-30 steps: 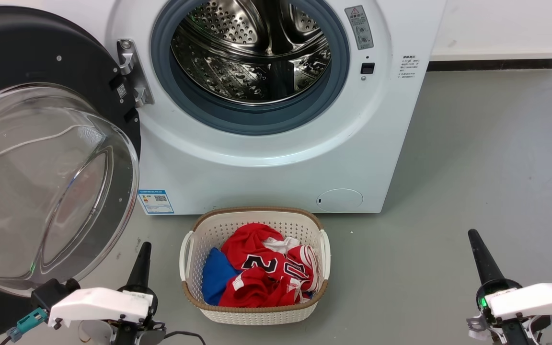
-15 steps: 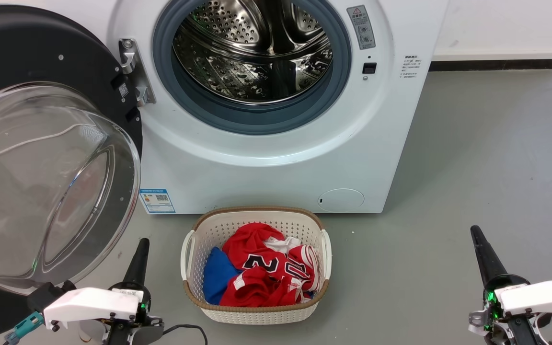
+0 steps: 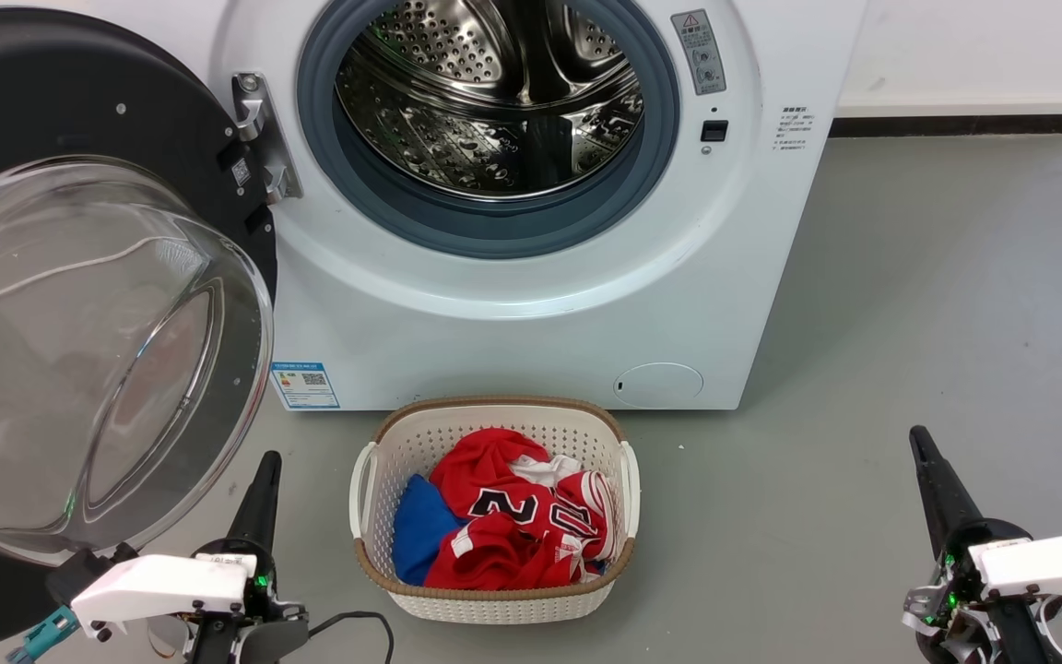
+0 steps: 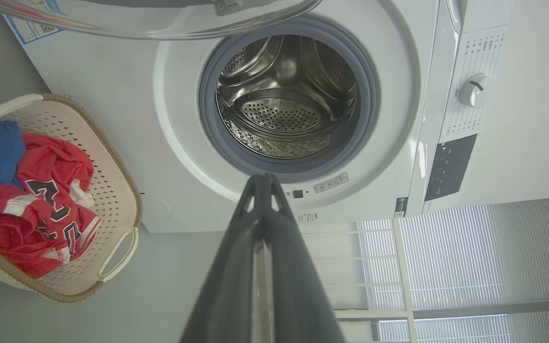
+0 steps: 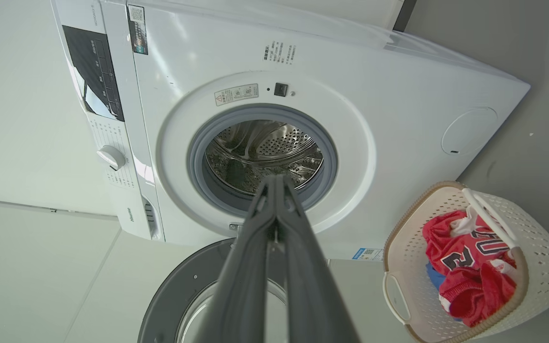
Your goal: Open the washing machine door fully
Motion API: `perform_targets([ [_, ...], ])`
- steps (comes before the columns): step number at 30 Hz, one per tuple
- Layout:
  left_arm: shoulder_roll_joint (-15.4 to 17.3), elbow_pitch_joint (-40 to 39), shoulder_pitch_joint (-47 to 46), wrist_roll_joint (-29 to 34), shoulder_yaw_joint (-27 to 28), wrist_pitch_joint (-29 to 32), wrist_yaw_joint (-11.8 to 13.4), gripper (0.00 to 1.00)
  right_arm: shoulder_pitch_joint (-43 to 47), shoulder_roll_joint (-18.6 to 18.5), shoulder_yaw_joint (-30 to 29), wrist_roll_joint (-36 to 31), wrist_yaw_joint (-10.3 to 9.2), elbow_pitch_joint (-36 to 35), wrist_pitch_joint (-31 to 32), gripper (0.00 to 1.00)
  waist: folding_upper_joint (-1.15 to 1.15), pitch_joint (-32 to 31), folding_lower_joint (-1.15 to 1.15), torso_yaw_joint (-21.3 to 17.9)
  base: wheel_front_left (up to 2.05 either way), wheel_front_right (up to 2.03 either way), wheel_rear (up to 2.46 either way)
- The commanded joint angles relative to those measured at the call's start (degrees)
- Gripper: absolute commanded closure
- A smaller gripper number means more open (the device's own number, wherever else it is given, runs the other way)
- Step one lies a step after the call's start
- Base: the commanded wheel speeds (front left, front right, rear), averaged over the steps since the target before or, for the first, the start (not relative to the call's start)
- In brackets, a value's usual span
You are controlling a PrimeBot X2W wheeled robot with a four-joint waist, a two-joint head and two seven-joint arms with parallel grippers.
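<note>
Fingers of the left gripper (image 3: 267,461) and the right gripper (image 3: 916,435) are pressed together, empty and touching nothing. Swung wide on its hinge, the washing machine door (image 3: 79,101) sits at nine o'clock from the drum (image 3: 494,101), its far edge cut off by the frame. At six o'clock stands the laundry basket (image 3: 494,604).

Door (image 3: 52,101) is showing glossy black rim, clear glass bowl. Machine (image 3: 531,350) is showing white; gasket (image 3: 494,235) grey, drum (image 3: 494,101) shiny perforated steel. Basket (image 3: 494,604) is showing cream lattice, tan rim. Jersey (image 3: 513,526) is showing red, black-and-white numerals, white striped trim; cloth (image 3: 416,535) blue. Floor (image 3: 909,304) is showing grey. Left gripper (image 3: 268,461) and right gripper (image 3: 918,441) are showing dark fingers, white shells.
</note>
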Motion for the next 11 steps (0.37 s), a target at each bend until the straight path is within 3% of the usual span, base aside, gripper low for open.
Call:
perform_targets([
  [1, -0.3, -0.3, -1.1, -1.0, 0.4, 0.4, -0.3, 1.0, -1.0, 0.2, -0.2, 1.3, 0.0, 0.0, 0.3, 1.0, 0.0, 0.0, 0.0, 0.0, 0.0, 0.0, 0.0],
  [11, -0.9, -0.3, -1.1, -4.6, 1.6, 1.5, -1.2, 1.0, -1.6, 0.3, -0.7, 5.6, 0.0, 0.6, 0.9, 1.0, 0.0, 0.0, 0.0, 0.2, 0.0, 0.0, 0.0],
])
